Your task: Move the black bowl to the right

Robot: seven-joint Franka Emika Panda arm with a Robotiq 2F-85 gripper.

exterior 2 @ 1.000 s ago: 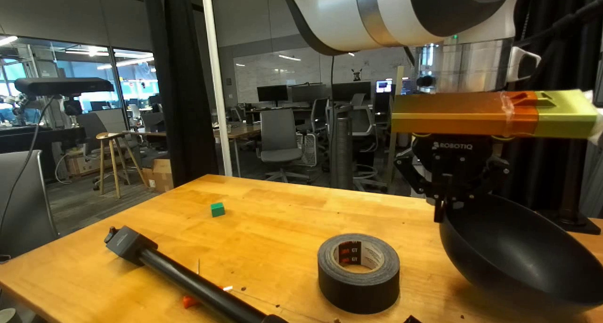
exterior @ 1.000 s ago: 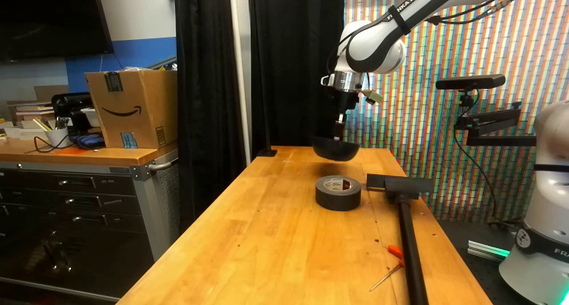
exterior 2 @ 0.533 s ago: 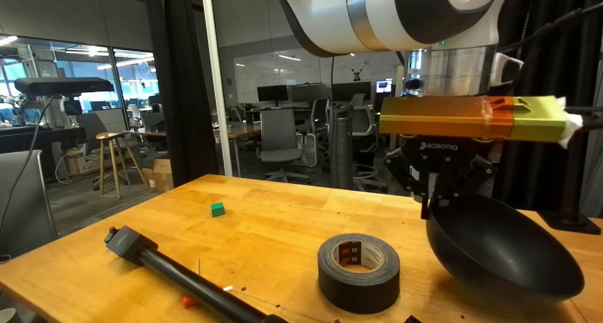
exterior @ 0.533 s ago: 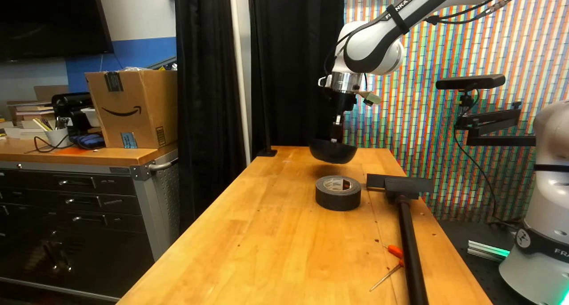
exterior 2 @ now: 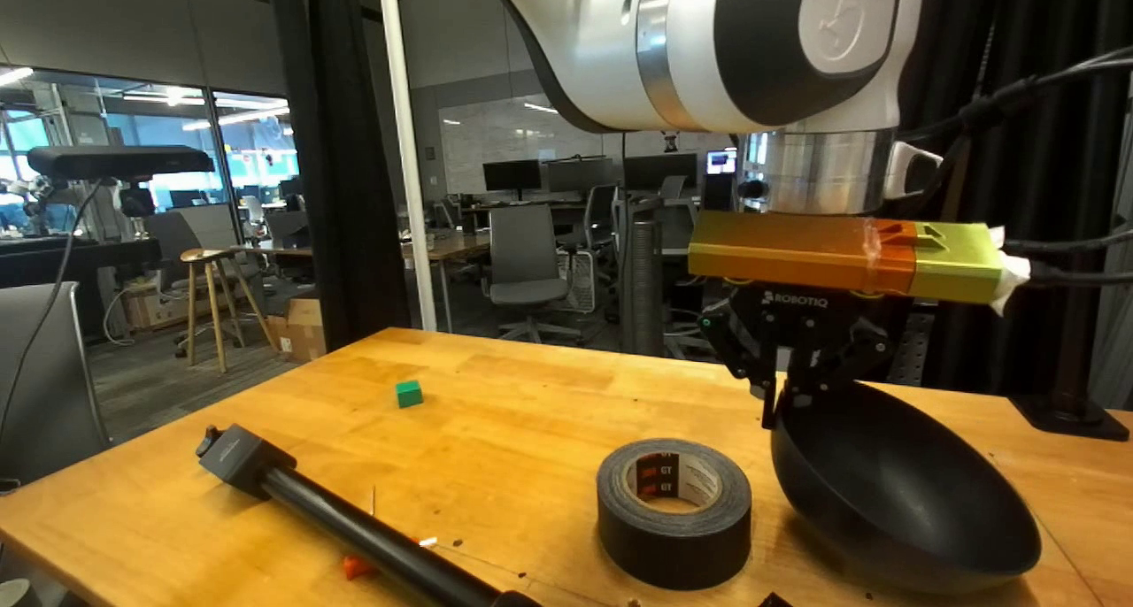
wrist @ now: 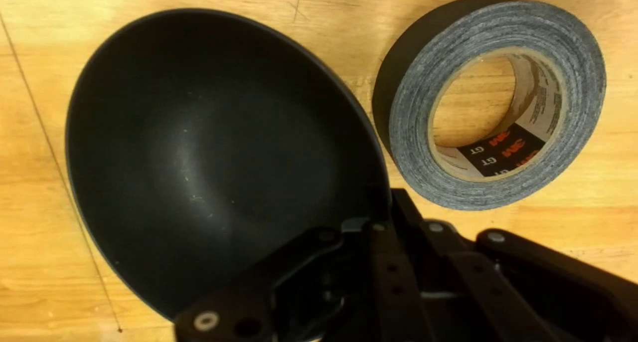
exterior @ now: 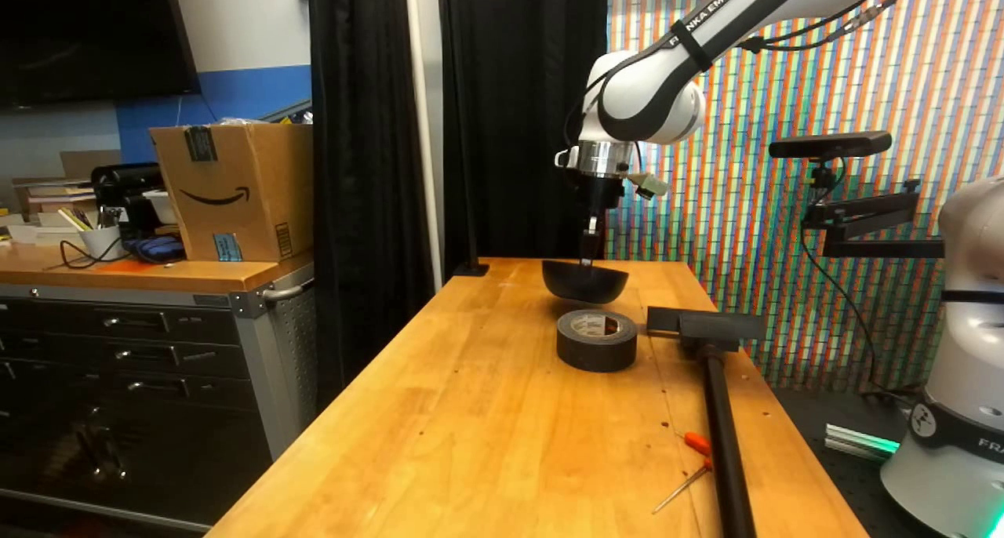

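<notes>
The black bowl (exterior: 584, 282) hangs tilted low over the wooden table; I cannot tell whether its underside touches the wood. It also shows in an exterior view (exterior 2: 907, 492), its hollow facing right and its high edge at the gripper. In the wrist view the bowl (wrist: 224, 147) fills the left half. My gripper (exterior 2: 781, 405) is shut on the bowl's rim, with one finger inside and one outside, as the wrist view shows (wrist: 390, 205). The inner fingertip is hard to make out against the black bowl.
A dark grey tape roll (exterior 2: 674, 541) stands close beside the bowl, near the outer finger in the wrist view (wrist: 498, 195). A black pole with a flat head (exterior: 722, 412), orange-handled tools (exterior: 696, 443) and a green cube (exterior 2: 409, 395) lie on the table (exterior: 486, 428).
The gripper and the bowl have moved down towards the table and to the left in both exterior views. The bowl stays held by its rim. The tape roll has not moved.
</notes>
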